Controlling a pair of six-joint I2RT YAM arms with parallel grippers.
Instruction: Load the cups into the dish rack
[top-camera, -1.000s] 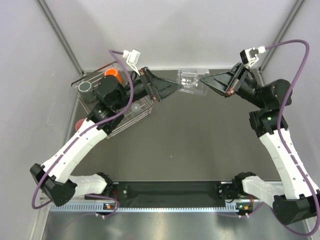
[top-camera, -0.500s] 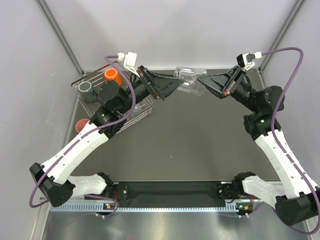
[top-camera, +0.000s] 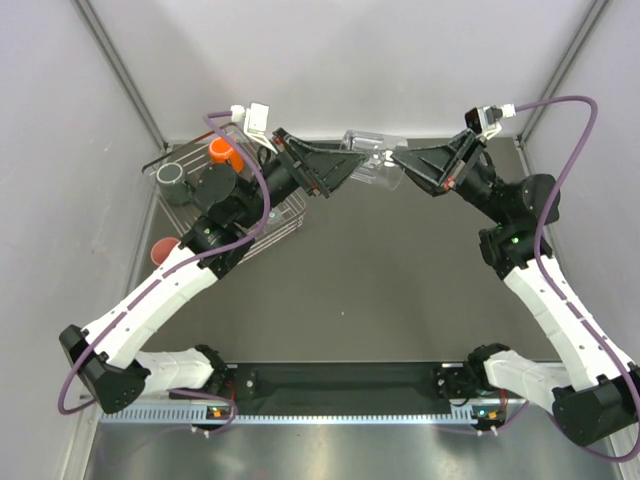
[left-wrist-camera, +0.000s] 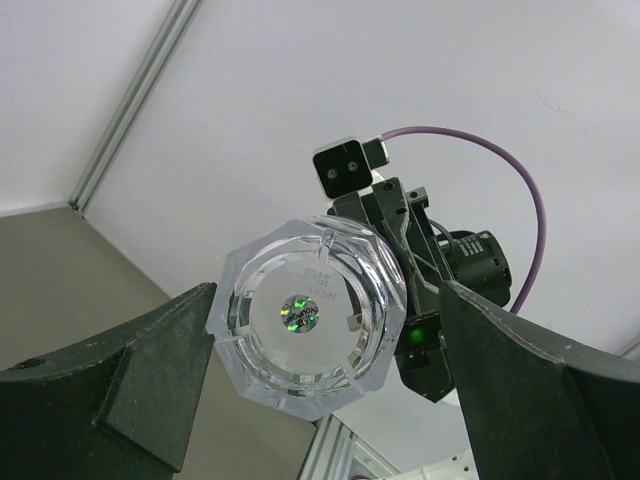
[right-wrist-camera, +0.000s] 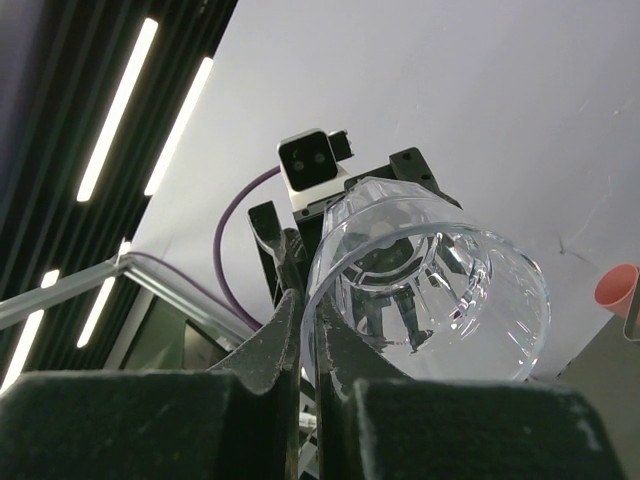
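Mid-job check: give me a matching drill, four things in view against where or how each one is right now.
Things:
1. clear tumbler
2. orange mug
3. dark grey cup
4. left gripper

States:
A. in the dish rack, by its left corner
B. open, jaws either side of the clear tumbler's base
C. pinched at the rim by the right gripper
D. in the dish rack, by its far corner

Pairs: 1-C, 2-D, 3-A, 4-B.

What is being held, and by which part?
The right gripper pinches the clear cup by its rim, one finger inside and one outside. The left gripper is open around its base.
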